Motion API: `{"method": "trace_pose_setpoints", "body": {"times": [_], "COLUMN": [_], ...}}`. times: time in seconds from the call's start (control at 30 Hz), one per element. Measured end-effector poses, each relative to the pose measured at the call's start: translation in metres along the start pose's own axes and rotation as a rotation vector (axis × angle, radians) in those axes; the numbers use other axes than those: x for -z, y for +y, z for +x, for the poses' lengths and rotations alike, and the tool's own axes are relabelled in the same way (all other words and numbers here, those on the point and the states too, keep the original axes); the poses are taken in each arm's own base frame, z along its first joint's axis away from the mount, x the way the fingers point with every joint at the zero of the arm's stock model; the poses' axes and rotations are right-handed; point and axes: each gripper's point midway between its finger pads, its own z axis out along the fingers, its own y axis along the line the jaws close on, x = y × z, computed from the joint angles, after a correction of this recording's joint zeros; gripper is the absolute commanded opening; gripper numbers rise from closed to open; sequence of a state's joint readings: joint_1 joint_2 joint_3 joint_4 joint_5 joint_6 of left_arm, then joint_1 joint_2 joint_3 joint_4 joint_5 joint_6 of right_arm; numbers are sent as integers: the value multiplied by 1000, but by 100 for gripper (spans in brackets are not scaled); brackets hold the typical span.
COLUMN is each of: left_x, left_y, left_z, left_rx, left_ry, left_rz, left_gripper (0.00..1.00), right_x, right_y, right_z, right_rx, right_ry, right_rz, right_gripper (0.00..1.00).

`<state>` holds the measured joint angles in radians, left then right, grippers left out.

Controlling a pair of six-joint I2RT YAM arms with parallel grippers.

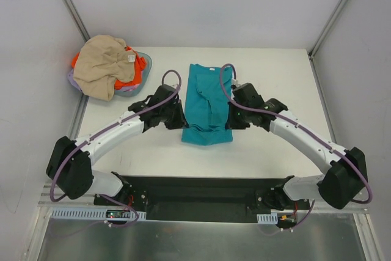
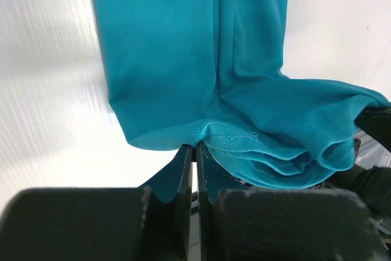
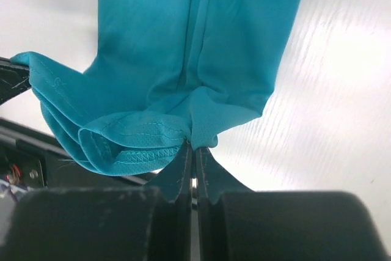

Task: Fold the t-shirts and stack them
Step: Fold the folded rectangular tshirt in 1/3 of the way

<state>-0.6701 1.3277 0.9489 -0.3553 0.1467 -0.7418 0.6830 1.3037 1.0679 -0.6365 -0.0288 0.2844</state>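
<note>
Teal t-shirt (image 1: 208, 105), half-folded: our left gripper (image 2: 195, 148) and right gripper (image 3: 194, 145) clench its near hem; next, we reckon, a carry toward the collar and down to the table.

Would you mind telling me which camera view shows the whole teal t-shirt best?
The top external view: it shows the teal t-shirt whole, folded into a long strip on the table. Each wrist view shows only its near end, pinched at the hem by the left gripper or the right gripper.

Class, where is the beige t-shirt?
In the top view, the beige t-shirt lies at the far left of the table, heaped over the orange t-shirt in the basket, left of the teal t-shirt.
</note>
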Motion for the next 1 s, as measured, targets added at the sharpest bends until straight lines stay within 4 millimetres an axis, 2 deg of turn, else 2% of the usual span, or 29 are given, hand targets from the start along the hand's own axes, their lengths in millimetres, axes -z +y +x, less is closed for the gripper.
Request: {"method": "trace_pose_setpoints", "body": {"times": [0.2, 0.5, 0.7, 0.83, 1.0], "left_x": [-14, -33, -40, -48, -61], "left_y": [4, 3, 4, 15, 23], "left_z": [-41, -76, -99, -110, -120], "left_rx": [9, -5, -5, 17, 28], "left_ry": [-29, -42, -60, -53, -33], "left_rz": [-31, -53, -52, -64, -68], "left_gripper": [0, 0, 0, 0, 0], "right_x": [-9, -30, -36, -40, -54], "right_y": [-19, -48, -49, -50, -55], "right_z": [-39, -65, -86, -97, -105], "right_rx": [-50, -94, -93, -101, -121], "right_ry": [-42, -12, -17, -20, 4], "right_rz": [69, 127, 106, 87, 72], "right_gripper": [2, 2, 3, 3, 3]}}
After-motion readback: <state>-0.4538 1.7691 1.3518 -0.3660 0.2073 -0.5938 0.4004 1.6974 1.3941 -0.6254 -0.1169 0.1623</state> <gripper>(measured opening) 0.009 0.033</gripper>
